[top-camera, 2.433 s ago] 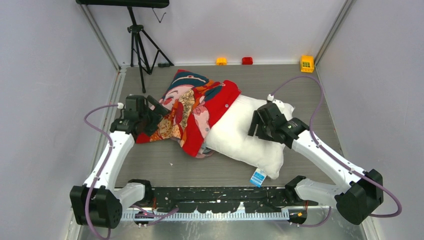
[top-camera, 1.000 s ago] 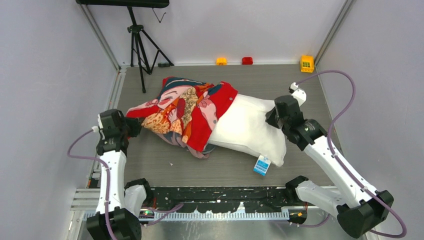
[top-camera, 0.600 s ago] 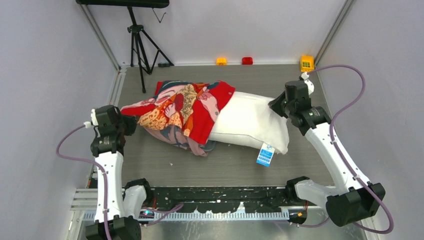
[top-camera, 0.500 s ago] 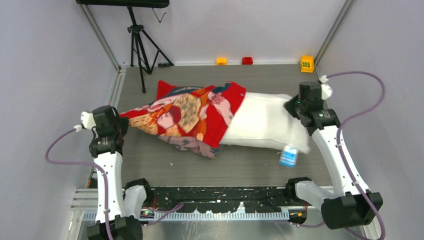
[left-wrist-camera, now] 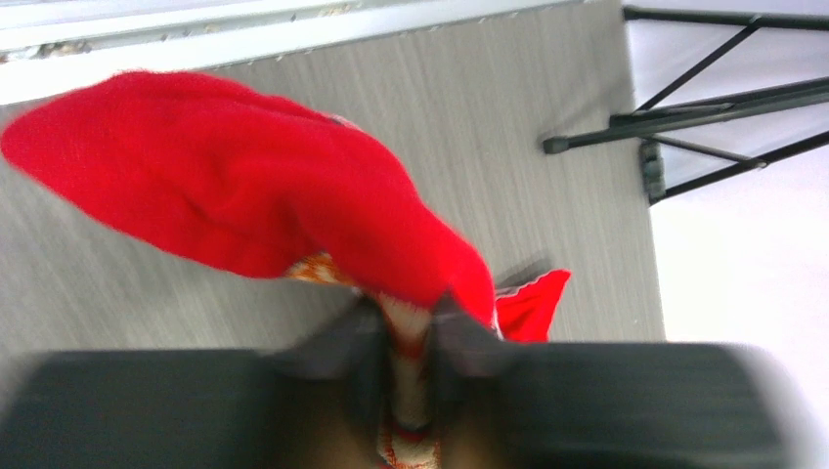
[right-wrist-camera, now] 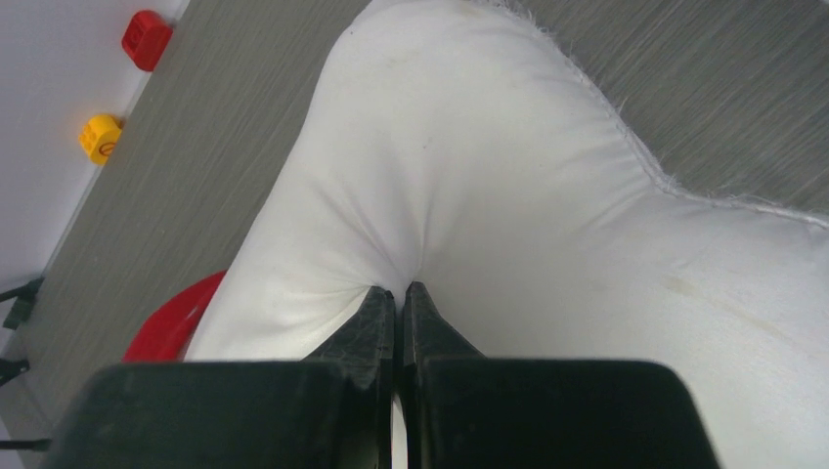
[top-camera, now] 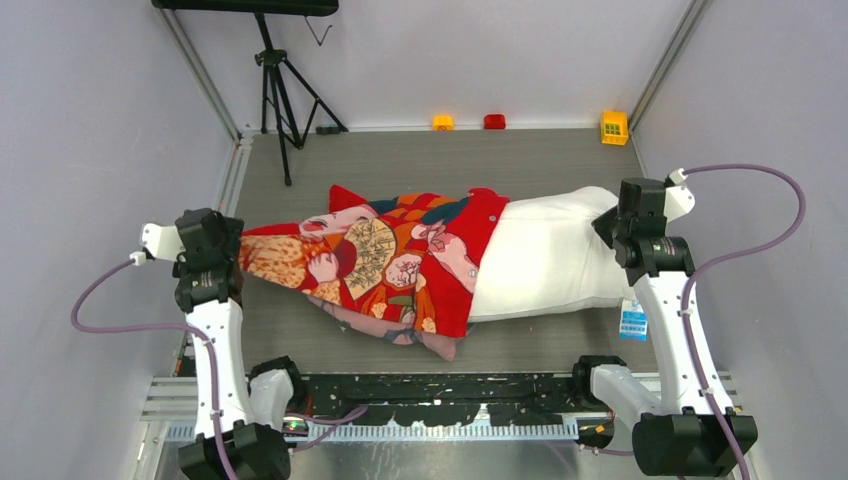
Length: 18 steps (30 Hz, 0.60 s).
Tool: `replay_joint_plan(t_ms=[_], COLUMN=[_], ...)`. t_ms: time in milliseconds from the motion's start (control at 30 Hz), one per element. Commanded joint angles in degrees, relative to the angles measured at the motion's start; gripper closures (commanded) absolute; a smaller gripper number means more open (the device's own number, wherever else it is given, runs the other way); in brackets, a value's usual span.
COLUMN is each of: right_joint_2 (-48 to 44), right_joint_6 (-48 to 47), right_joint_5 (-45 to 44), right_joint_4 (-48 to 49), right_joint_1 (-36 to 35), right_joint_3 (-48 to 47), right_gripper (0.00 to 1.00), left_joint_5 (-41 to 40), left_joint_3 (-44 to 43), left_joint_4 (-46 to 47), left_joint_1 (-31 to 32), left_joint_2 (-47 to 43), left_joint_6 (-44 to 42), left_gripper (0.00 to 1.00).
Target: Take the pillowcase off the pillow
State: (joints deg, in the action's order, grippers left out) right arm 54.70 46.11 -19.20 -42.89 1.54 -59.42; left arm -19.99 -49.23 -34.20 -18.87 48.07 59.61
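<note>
The pillowcase (top-camera: 390, 265) is soft red cloth printed with dark-haired children in orange and gold. It is crumpled into loose folds and narrows to a point at my left jaws. A strip of that cloth lies between them, but the wrist view is smeared and I cannot tell whether they pinch it or stand clear of it.

From there the cover stretches towards my right jaws, its open red hem wrapped around roughly half of the pillow (top-camera: 550, 255). The pillow is plump, plain white and smooth, with a frayed seam along its edge. Its bare end reaches my right jaws, which are pressed together on a puckered fold of its fabric. A small blue tag (top-camera: 633, 320) lies near them, on my base's side.

Everything rests on a grey wood-grain worktop (top-camera: 400, 165) between pale walls. Beyond my left jaws stands a black tripod (top-camera: 275, 90). Along the far edge sit a yellow block (top-camera: 442, 122), a red block (top-camera: 494, 121) and a yellow brick (top-camera: 614, 127).
</note>
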Motion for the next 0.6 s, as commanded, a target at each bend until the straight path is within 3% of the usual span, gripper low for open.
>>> replay_joint_plan(t_ms=[0, 67, 167, 400, 467, 567], right_joint_2=[0.50, 1.22, 1.87, 1.59, 1.62, 1.46], right_joint_6=[-2.29, -2.48, -2.35, -3.55, -3.85, -3.76], right_joint_5=[7.74, 11.00, 13.44, 15.98, 16.98, 17.52], right_joint_4=[12.16, 12.83, 13.56, 13.71, 13.70, 13.60], right_joint_1=[1.26, 1.27, 1.27, 1.32, 1.32, 1.27], right_joint_3=[1.82, 2.58, 3.59, 4.14, 4.06, 4.35], right_gripper=[1.00, 1.00, 1.00, 1.00, 1.00, 1.00], left_joint_5=[9.25, 17.25, 25.46, 22.66, 22.38, 15.57], left_joint_3=[-2.19, -4.88, -8.54, -9.12, -11.87, -20.30], left_joint_4=[10.72, 9.47, 6.97, 9.18, 7.80, -0.77], left_joint_1=[-1.01, -0.68, 2.63, 24.55, 30.14, 39.06], left_joint_2=[2.11, 5.74, 10.84, 12.98, 15.18, 19.59], left_joint_6=[-4.64, -5.57, -6.53, -8.68, -13.68, -24.02], left_gripper=[0.17, 0.10, 0.09, 0.09, 0.12, 0.12])
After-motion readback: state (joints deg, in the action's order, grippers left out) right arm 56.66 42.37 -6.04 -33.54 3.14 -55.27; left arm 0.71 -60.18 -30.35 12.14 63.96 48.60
